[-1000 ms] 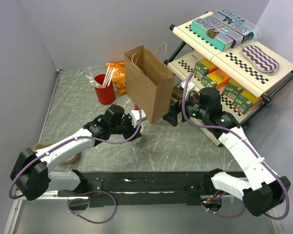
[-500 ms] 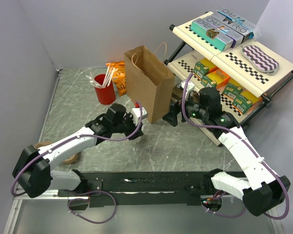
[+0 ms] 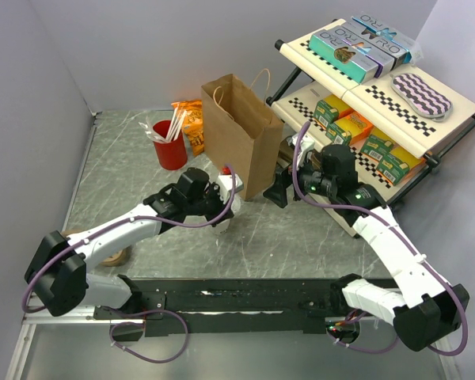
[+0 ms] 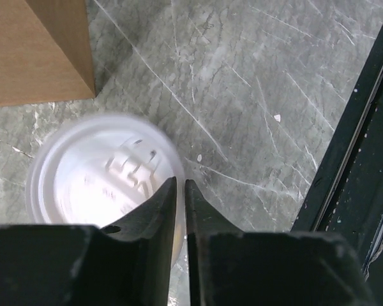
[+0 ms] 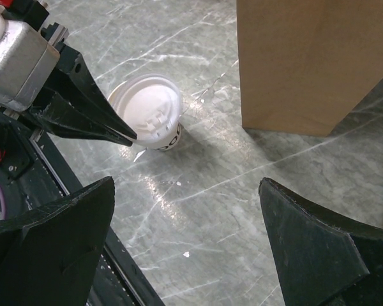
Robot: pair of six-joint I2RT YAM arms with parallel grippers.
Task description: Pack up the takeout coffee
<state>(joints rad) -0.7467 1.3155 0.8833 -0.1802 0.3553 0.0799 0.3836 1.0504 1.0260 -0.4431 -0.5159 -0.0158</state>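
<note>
Left wrist view: left gripper (image 4: pixel 180 181) jaws almost pressed together over the cup (image 4: pixel 89 178), near the desk's (image 4: pixel 242 64) front edge. Right gripper (image 5: pixel 185 182) jaws spread wide beside the bag (image 5: pixel 313 57).

— We had soft, even light from above in the top view. The brown paper bag (image 3: pixel 237 134) threw only a faint shadow on the table (image 3: pixel 119 174) at its base.
— Agreed. From the left wrist, the takeout coffee (image 4: pixel 96 178) was smeared and out of focus, while the marbling to its right was sharp.
— The left gripper (image 4: pixel 180 182) came out almost pure black, without detail.
— From the right wrist we saw pale glare on the table just near of the takeout coffee, and the right gripper (image 5: pixel 186 185) sat dark and soft in the near corners.
</note>
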